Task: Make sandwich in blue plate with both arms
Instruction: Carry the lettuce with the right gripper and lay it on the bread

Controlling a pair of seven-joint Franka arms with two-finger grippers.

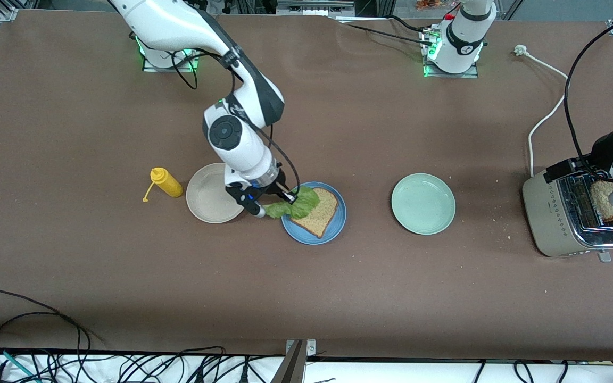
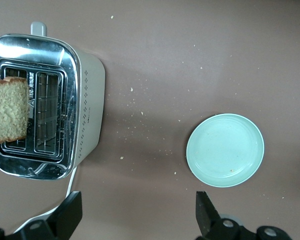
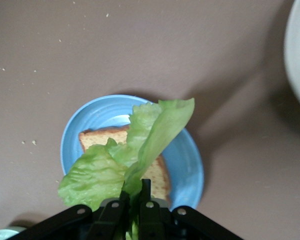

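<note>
Right gripper (image 1: 280, 196) pinches ruffled green lettuce leaf (image 3: 135, 150) over round blue plate (image 1: 338, 226) holding brown bread slice (image 1: 320, 215) — left gripper (image 2: 137, 212) spread wide, empty, over brown table (image 2: 155, 65).

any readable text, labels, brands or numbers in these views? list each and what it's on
None can be read.
Toaster: dark print on the metal top between the slots, too blurred to read.
Left arm base: small round mark, too small to read.
Yellow bottle, blue plate, green plate, beige plate: no print visible.
</note>
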